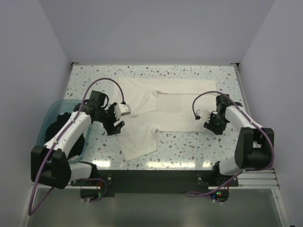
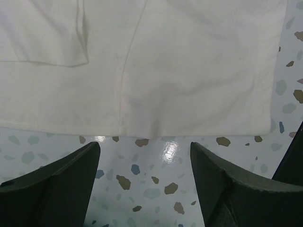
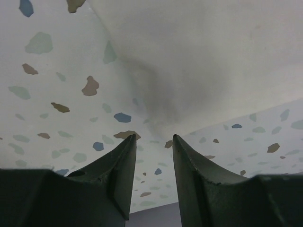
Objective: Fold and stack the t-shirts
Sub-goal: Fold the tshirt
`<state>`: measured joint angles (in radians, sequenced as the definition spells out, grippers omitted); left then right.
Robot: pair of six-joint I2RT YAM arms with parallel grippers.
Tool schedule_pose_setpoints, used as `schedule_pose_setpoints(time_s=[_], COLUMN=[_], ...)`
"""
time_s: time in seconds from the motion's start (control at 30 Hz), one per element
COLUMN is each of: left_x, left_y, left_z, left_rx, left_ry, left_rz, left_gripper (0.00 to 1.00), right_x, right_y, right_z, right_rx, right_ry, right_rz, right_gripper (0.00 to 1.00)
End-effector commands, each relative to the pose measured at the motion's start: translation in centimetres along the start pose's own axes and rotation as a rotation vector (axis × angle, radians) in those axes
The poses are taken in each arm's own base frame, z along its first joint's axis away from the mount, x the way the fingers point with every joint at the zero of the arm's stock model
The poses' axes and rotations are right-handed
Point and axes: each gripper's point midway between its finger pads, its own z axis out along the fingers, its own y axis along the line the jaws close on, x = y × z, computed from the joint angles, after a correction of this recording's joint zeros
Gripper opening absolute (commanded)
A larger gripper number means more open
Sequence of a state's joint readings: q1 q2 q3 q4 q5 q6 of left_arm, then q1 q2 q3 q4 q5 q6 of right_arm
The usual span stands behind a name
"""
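A white t-shirt (image 1: 175, 101) lies partly folded on the speckled table (image 1: 189, 146), plain side up, with one sleeve flap (image 1: 138, 141) reaching toward the near edge. My left gripper (image 1: 116, 126) is held up at the shirt's left side. In the left wrist view the left gripper (image 2: 144, 144) is open wide over bare table, the shirt's hem (image 2: 189, 71) just beyond its tips. My right gripper (image 1: 209, 124) is at the shirt's near right corner. In the right wrist view the right gripper (image 3: 154, 136) shows a narrow gap with nothing in it, the cloth (image 3: 213, 61) just ahead.
A translucent teal tub (image 1: 51, 113) stands at the table's left edge under the left arm, with something dark (image 1: 60, 120) inside it. Walls close in the table at the back and both sides. Bare tabletop (image 1: 184, 151) lies between the shirt and the near edge.
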<state>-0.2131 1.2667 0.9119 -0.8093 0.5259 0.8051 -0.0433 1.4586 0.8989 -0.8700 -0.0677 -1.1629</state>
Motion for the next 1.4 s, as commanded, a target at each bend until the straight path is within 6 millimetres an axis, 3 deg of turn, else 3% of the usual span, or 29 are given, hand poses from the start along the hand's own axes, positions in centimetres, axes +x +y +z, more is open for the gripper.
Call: schedule_pose_setpoints(time_s=[0.0, 0.23, 0.5, 0.63, 0.8, 0.93, 1.37], left_x=[-0.5, -0.2, 1.3, 1.5, 1.2, 0.9, 1.7], left_y=[1.2, 1.4, 1.0, 1.0, 1.0, 1.0, 0.8], left_z=[0.1, 0.5, 1.1, 1.3, 1.4, 1.3, 1.6], left_rx=[-0.039, -0.052, -0.05, -0.048, -0.042, -0.044, -0.033], left_ry=[-0.004, 0.012, 0.057, 0.066, 0.059, 0.054, 0.081], left_rz=[0.036, 0.041, 0.038, 0.036, 0.028, 0.032, 0.03], left_gripper=[0.81, 0.81, 0.82, 0.82, 0.82, 0.82, 0.82], right_x=[0.1, 0.5, 0.8, 0.7, 0.0, 0.7, 1.5], right_y=[-2.1, -2.9, -2.4, -2.4, -2.6, -2.0, -1.0], right_z=[0.9, 2.5, 3.6, 2.4, -0.5, -0.9, 2.7], right_rx=[0.063, 0.064, 0.034, 0.043, 0.04, 0.009, -0.076], right_ry=[0.016, 0.022, 0.027, 0.008, -0.048, -0.044, -0.007], right_rz=[-0.056, -0.064, -0.075, -0.072, -0.059, -0.07, -0.069], right_gripper=[0.4, 0.39, 0.42, 0.48, 0.45, 0.43, 0.39])
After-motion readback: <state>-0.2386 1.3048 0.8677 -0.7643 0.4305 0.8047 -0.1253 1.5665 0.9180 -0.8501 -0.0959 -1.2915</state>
